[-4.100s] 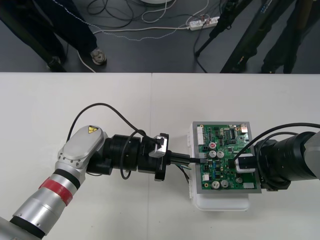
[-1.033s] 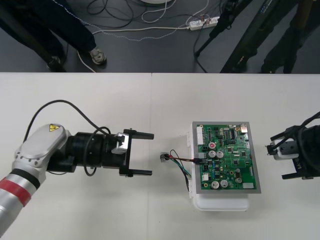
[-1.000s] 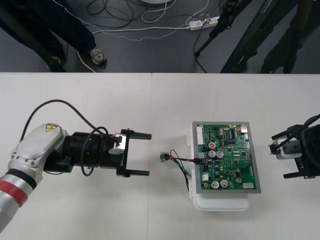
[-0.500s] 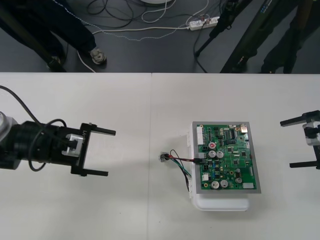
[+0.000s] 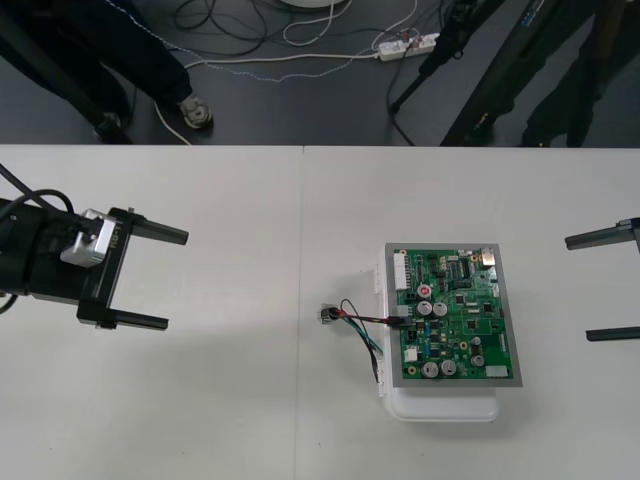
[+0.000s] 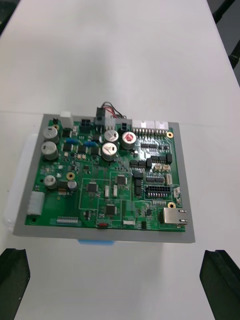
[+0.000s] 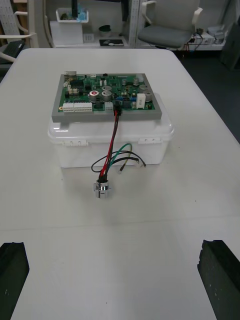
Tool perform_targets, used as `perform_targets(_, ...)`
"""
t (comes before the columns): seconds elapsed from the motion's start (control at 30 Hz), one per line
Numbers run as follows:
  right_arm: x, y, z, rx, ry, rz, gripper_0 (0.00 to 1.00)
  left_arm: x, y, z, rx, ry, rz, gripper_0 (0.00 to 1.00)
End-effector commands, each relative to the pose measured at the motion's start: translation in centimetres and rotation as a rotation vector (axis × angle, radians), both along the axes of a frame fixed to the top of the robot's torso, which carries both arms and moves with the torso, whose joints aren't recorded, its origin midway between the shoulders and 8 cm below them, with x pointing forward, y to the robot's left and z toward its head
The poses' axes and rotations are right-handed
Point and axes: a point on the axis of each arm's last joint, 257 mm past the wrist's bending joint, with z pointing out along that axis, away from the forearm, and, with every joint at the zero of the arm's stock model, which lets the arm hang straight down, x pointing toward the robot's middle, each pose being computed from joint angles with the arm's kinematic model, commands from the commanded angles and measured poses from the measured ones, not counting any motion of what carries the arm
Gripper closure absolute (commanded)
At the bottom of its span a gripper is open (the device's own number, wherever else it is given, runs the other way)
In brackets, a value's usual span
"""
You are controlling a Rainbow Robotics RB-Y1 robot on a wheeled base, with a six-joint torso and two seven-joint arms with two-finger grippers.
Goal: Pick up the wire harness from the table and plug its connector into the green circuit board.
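Pale table [image 5: 250,220] bears the green circuit board [image 5: 455,315] on its white base [image 5: 445,405]. Left gripper [image 5: 175,280] hovers wide open and empty at the left, right gripper [image 5: 580,288] likewise at the right. Harness [image 5: 360,320] trails off the board's left edge, its plug [image 5: 397,322] seemingly seated, socket [image 5: 326,316] on the table.

Light table [image 5: 250,250], with cables [image 5: 300,57] and a power strip [image 5: 405,44] on dark floor [image 5: 320,110] beyond.

The left end effector [image 5: 177,280] is black, with thin rod-like fingers [image 5: 160,233] and a silver block [image 5: 85,243].
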Motion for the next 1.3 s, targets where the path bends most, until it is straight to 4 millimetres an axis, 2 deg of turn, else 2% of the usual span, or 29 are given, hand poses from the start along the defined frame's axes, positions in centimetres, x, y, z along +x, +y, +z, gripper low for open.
perform_targets(0.03,-1.6,-2.5,1.0,-0.036,0.083,-0.045,0.0,-1.5,1.6,2.7,0.08,-0.01,-0.016,0.0)
perform_targets(0.27,-0.4,-4.5,2.9,-0.068,0.022,-0.1,0.0,-2.3,2.0,4.8,0.098,-0.001,-0.014,0.0)
perform_targets(0.47,-0.2,-4.7,3.6,-0.062,0.01,-0.112,0.0,-2.6,2.7,5.4,0.119,0.019,-0.008,0.0)
perform_targets(0.67,-0.5,-4.4,3.5,-0.003,0.053,-0.117,0.0,-3.2,3.5,5.0,0.128,0.065,0.023,0.0)
perform_targets(0.9,-0.9,-3.8,3.3,0.041,0.091,-0.107,0.0,-3.4,3.6,5.2,0.126,0.069,0.031,0.0)
perform_targets(1.3,-1.2,-4.0,2.2,0.032,0.112,-0.108,0.0,-3.6,4.7,2.9,0.165,0.086,0.05,0.0)
